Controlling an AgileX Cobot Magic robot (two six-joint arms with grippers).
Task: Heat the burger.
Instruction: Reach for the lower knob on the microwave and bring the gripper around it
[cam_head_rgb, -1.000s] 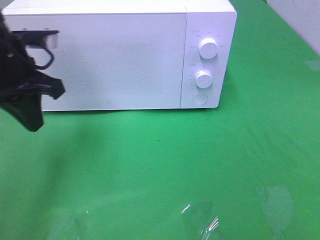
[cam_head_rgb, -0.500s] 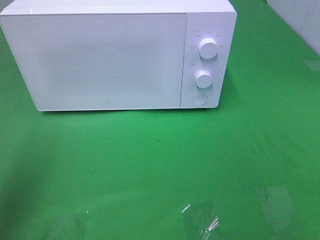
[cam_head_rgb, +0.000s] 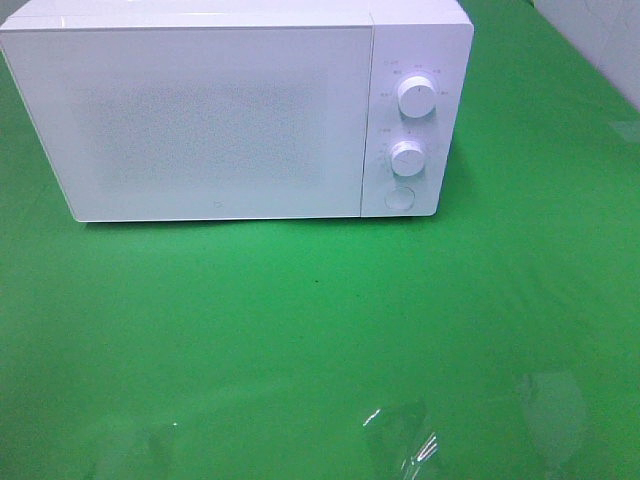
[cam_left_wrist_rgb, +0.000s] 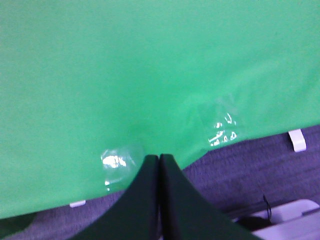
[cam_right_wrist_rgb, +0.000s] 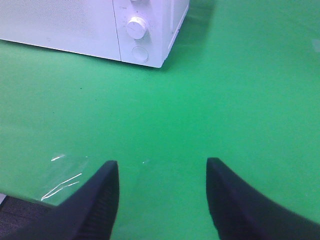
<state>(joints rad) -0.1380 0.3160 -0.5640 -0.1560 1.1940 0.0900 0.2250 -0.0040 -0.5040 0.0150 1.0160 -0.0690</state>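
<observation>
The burger is out of view in every frame. A white microwave (cam_head_rgb: 220, 115) stands at the back of the green table with its door shut; its two knobs (cam_head_rgb: 416, 97) and round button (cam_head_rgb: 399, 198) sit on the right panel. The right wrist view shows its lower knob (cam_right_wrist_rgb: 136, 27) too. My left gripper (cam_left_wrist_rgb: 159, 161) is shut with nothing between its fingers, hanging over the table's front edge. My right gripper (cam_right_wrist_rgb: 162, 170) stands open and empty above bare green cloth in front of the microwave. Neither arm shows in the exterior high view.
Green cloth (cam_head_rgb: 300, 330) covers the table, with clear tape patches (cam_head_rgb: 405, 440) near the front edge. Beyond the edge lies purple-grey floor (cam_left_wrist_rgb: 260, 165) with a white bracket (cam_left_wrist_rgb: 297, 140).
The left arm, which stood in front of the microwave's left side a second ago, has withdrawn out of the exterior high view. The microwave has not moved.
</observation>
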